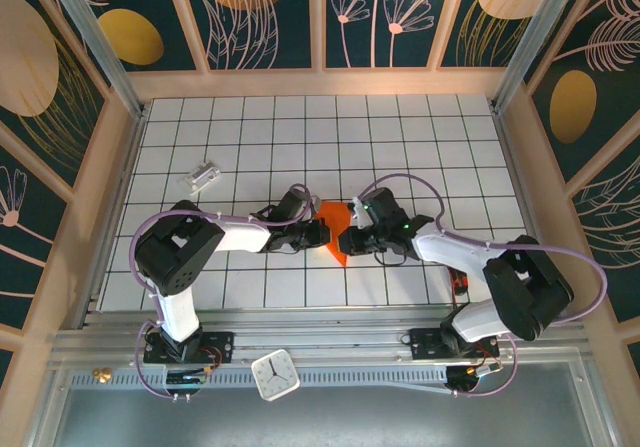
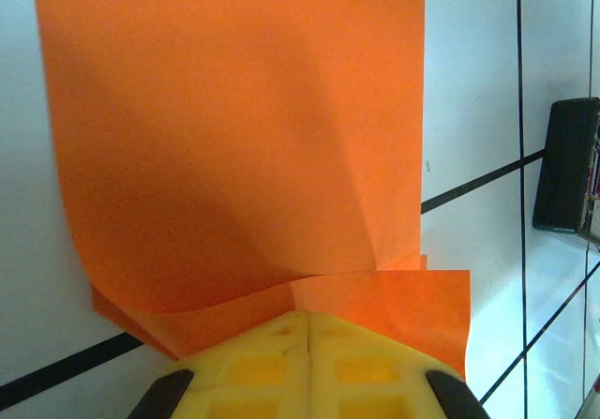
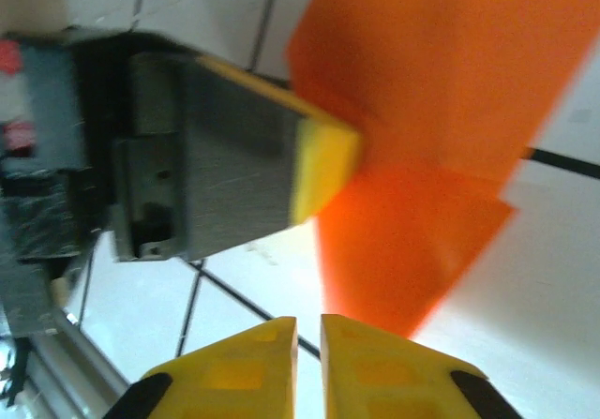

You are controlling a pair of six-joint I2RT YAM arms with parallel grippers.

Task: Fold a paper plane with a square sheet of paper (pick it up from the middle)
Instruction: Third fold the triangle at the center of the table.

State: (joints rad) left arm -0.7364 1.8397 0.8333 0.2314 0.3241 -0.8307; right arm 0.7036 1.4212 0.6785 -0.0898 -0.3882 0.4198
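Counter (image 1: 400, 137): white grid, mid-frame. Square sheet of paper (image 1: 336, 229): frame centre in top view, between arms, partly folded, flap curling up. Left tool (image 2: 307, 333): pressed together, pinching sheet's folded edge. Right tool (image 3: 307, 330): nearly pressed together, empty, just beside sheet. Step, judged: early fold. Next: right tool flattens crease.

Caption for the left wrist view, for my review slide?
Left gripper pinches the folded edge of the orange sheet, which curls up above the gridded table.
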